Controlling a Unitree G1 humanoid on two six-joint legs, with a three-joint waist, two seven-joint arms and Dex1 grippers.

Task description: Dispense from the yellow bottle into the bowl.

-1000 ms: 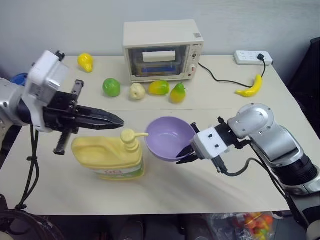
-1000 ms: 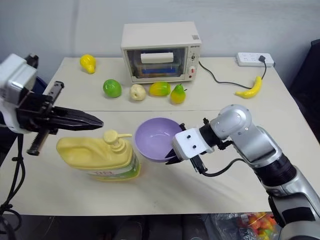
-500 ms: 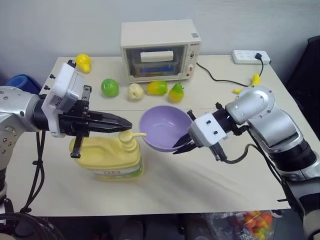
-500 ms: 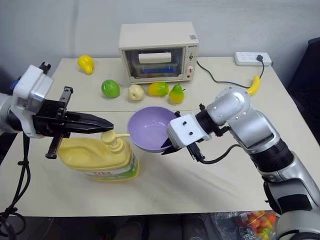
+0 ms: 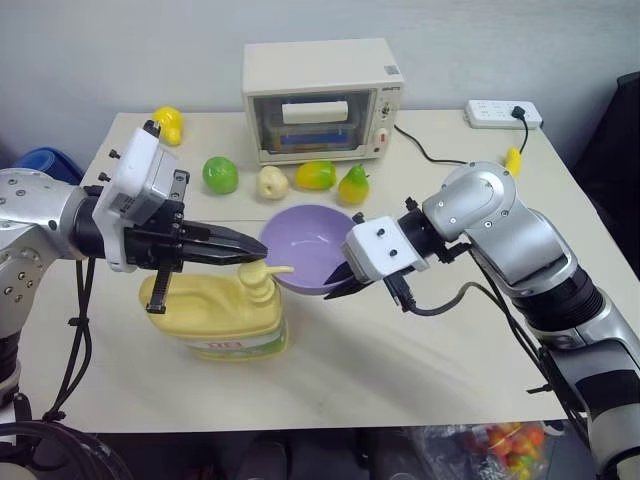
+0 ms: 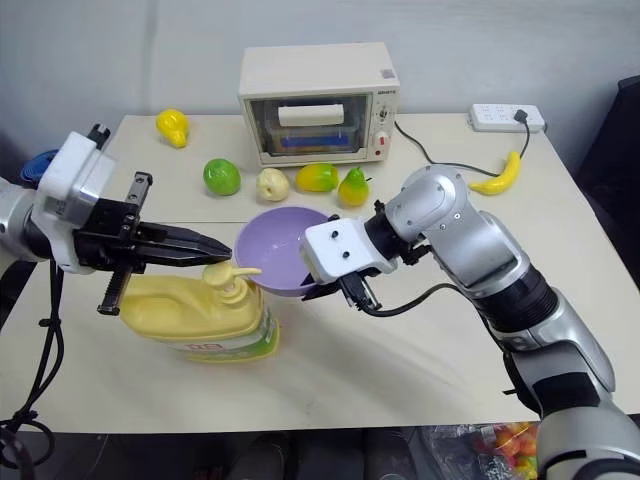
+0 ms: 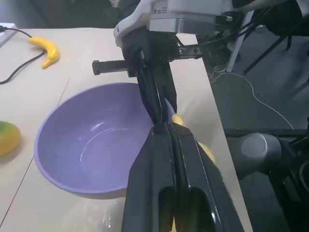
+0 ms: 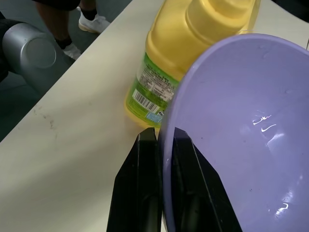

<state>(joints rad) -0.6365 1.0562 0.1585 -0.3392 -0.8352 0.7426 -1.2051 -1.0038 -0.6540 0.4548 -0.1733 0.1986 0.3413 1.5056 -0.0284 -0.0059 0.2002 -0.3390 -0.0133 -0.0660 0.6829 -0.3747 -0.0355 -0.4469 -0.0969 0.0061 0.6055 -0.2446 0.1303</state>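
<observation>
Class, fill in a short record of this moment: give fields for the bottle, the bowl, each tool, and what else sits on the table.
bottle: yellow bottle upright on the table, pump nozzle pointing toward the bowl
bowl: purple bowl, rim beside the nozzle
right tool: right tool shut on the bowl's rim, one finger inside, one outside
left tool: left tool shut, just above the pump
other: toaster oven, toy fruits, banana, power strip

One yellow bottle [image 5: 215,313]; one bowl [image 5: 305,247]; one toaster oven [image 5: 322,98]; one power strip [image 5: 503,113]; one banana [image 6: 499,180]; five other fruits on the table.
</observation>
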